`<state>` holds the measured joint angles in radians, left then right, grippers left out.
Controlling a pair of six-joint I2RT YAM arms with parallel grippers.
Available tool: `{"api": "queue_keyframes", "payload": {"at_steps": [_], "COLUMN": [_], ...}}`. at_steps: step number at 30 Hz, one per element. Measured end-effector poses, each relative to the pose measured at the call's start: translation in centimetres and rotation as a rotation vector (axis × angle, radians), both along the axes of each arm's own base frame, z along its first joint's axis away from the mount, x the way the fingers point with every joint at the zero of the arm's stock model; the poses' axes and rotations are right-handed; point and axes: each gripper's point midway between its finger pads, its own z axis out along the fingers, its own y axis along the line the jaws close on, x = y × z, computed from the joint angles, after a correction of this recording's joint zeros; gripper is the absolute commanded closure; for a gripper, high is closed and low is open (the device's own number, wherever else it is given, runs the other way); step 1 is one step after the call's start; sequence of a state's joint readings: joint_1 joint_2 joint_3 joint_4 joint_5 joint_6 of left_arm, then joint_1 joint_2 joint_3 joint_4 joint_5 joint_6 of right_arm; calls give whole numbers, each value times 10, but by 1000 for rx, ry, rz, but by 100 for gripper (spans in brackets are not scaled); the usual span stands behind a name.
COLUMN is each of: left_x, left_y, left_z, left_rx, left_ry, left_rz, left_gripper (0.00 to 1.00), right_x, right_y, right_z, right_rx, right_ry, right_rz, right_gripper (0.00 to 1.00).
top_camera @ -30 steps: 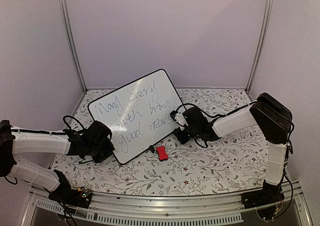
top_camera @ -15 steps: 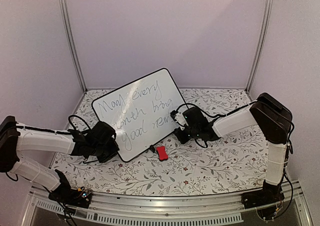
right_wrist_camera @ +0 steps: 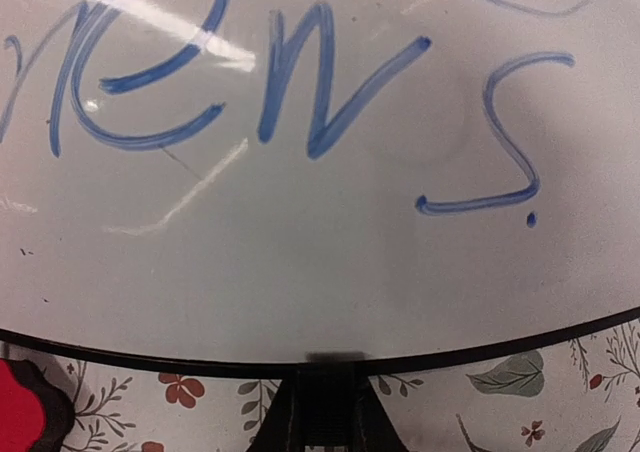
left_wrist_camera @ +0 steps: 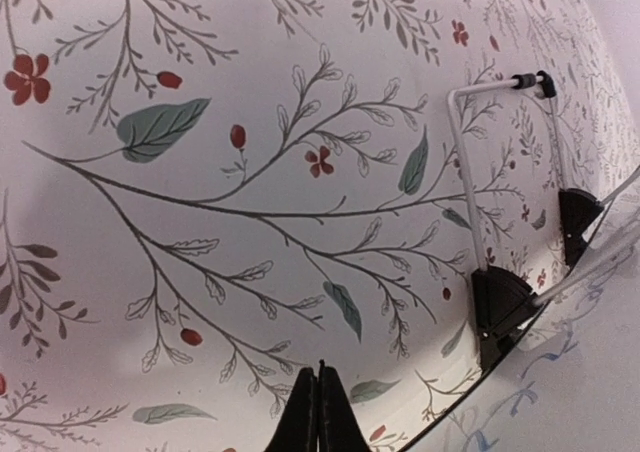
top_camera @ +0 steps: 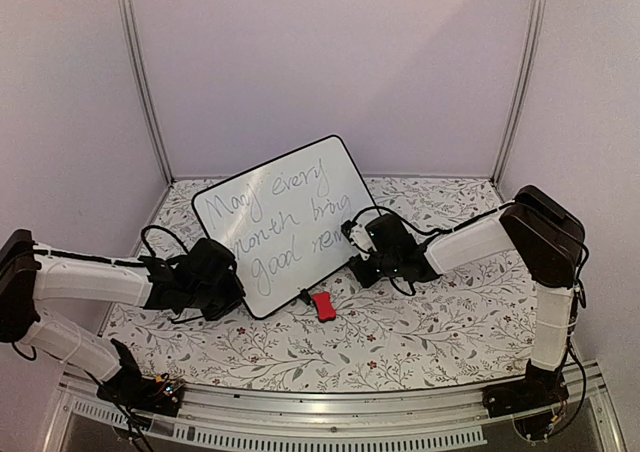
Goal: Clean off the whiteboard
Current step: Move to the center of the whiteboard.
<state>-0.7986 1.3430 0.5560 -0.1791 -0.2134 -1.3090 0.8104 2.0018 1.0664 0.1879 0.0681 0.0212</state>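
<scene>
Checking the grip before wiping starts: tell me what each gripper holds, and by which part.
The right gripper clamps the whiteboard by its black-framed lower edge, just under the word news. The left gripper is shut on nothing.

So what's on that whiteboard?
Blue handwriting on the whiteboard reads "May every month bring good news". From above, the right gripper covers the last word's end and the left gripper overlaps the near left edge, so anything there is hidden.
</scene>
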Motion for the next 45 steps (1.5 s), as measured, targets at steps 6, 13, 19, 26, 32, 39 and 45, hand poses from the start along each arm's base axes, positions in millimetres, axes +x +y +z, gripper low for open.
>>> {"api": "queue_keyframes", "payload": {"at_steps": [6, 13, 19, 26, 32, 39, 45], "left_x": [-6, -16, -29, -46, -52, -54, -52], "left_y": [5, 17, 39, 73, 89, 94, 96], "left_z": [19, 49, 77, 98, 96, 96, 103], "left_rx": [-51, -125, -168, -179, -122, -103, -91], "left_ry": [-44, -107, -161, -215, -201, -201, -219], "left_rz": [2, 27, 72, 139, 168, 174, 178], "left_gripper": [100, 97, 95, 86, 76, 57, 22], "right_x": [0, 0, -3, -12, -19, -25, -44], "right_y": [0, -1, -4, -15, -20, -28, -23], "right_z": [0, -1, -1, -1, -2, 12, 37], "right_rx": [-5, -11, -28, -57, -84, -77, -49], "right_ry": [-3, -7, -25, -32, -31, -4, 18], "right_rz": [3, 6, 29, 62, 96, 54, 35], "right_gripper": [95, 95, 97, 86, 41, 11, 5]}}
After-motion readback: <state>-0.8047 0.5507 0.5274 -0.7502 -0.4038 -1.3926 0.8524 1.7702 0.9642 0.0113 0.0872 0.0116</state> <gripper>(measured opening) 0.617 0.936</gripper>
